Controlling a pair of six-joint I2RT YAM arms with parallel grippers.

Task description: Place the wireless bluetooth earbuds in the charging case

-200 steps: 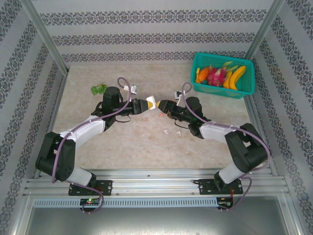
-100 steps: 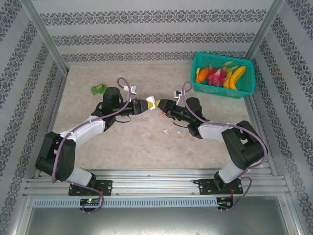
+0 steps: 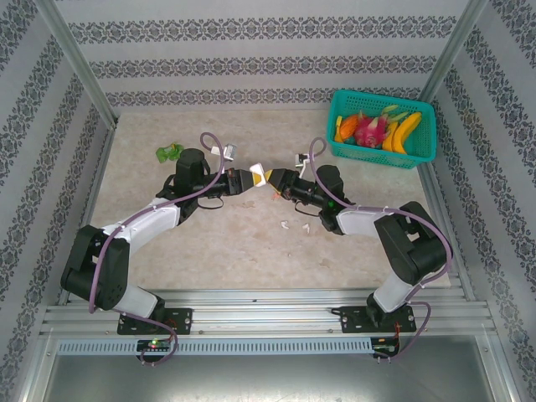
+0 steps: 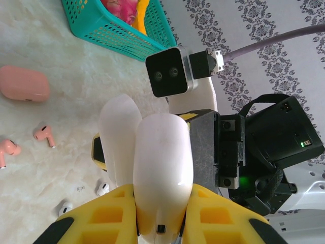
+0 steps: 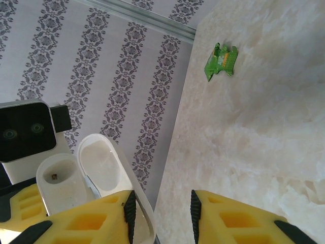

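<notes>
My left gripper [image 3: 249,178] is shut on a white charging case [image 4: 162,168] and holds it above the middle of the table, with the lid [image 4: 119,137] swung open. My right gripper [image 3: 276,179] meets it from the right. Its jaws stand apart, and the lid's rim [image 5: 144,216] lies just inside the left pad. The open case body [image 5: 61,183] faces the right wrist camera. On the table below lie two pink earbuds [image 4: 44,134] [image 4: 7,150], two white earbuds [image 4: 103,189] [image 4: 65,207] and a shut pink case [image 4: 24,83].
A teal basket [image 3: 383,130] of toy fruit stands at the back right. A green wrapper [image 3: 169,152] lies at the back left. Patterned walls close in the table on three sides.
My right gripper has crept left up to the held case and its jaws have narrowed. The left gripper and the case have stayed put.
</notes>
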